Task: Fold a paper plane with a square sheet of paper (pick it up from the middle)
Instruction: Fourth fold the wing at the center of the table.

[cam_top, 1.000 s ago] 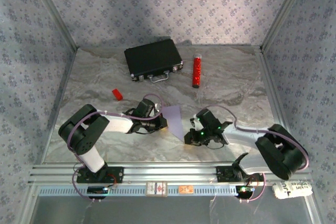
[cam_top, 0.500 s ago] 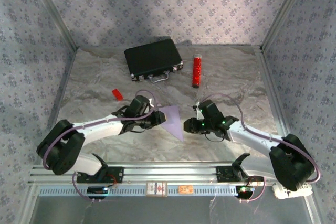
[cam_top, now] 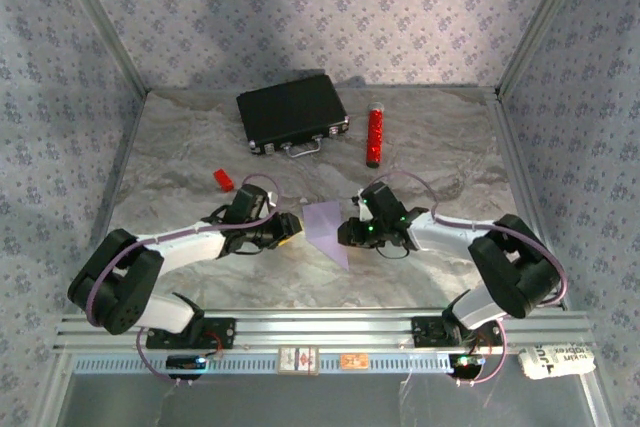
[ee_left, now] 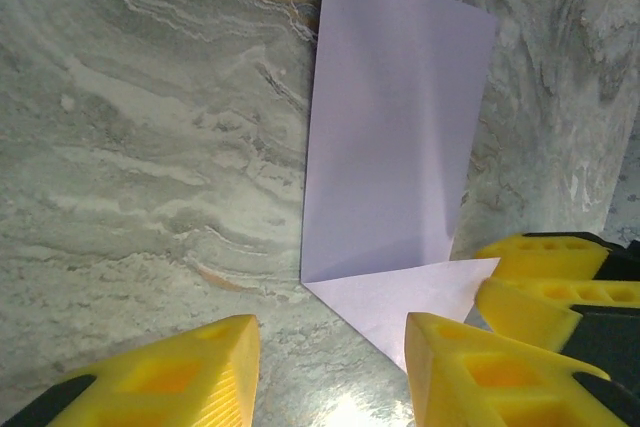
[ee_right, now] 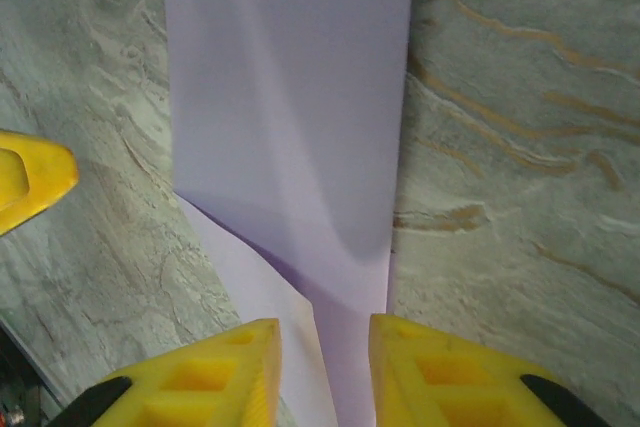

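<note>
The left gripper is seen partly open, with nothing held. Its 2 yellow fingers are spread low over the marbled table. The square sheet of paper, pale lilac and already folded, is laid flat on the table straight ahead of these fingertips, offset toward the right-hand finger. A tall panel is seen stretching away from the fingers, and a triangular flap is turned out at its near end. The flap's point is seen reaching into the gap, close beside the right-hand finger; whether it is touched by that finger cannot be told.

The right gripper is faced toward the sheet from the opposite side. Its 2 fingers are parted by a narrow gap only, and a strip of the sheet is seen running into that gap, lying between the tips. The paper is not seen to be pinched. To the left of these fingers, 1 fingertip of the left gripper is glimpsed just off the sheet's edge.

From above, the sheet is seen between the 2 grippers, each set close to 1 of its edges. Well beyond both sets of fingertips, a black case and a red cylinder are seen near the far wall. A small red block is seen beyond the left gripper, apart from the paper.
</note>
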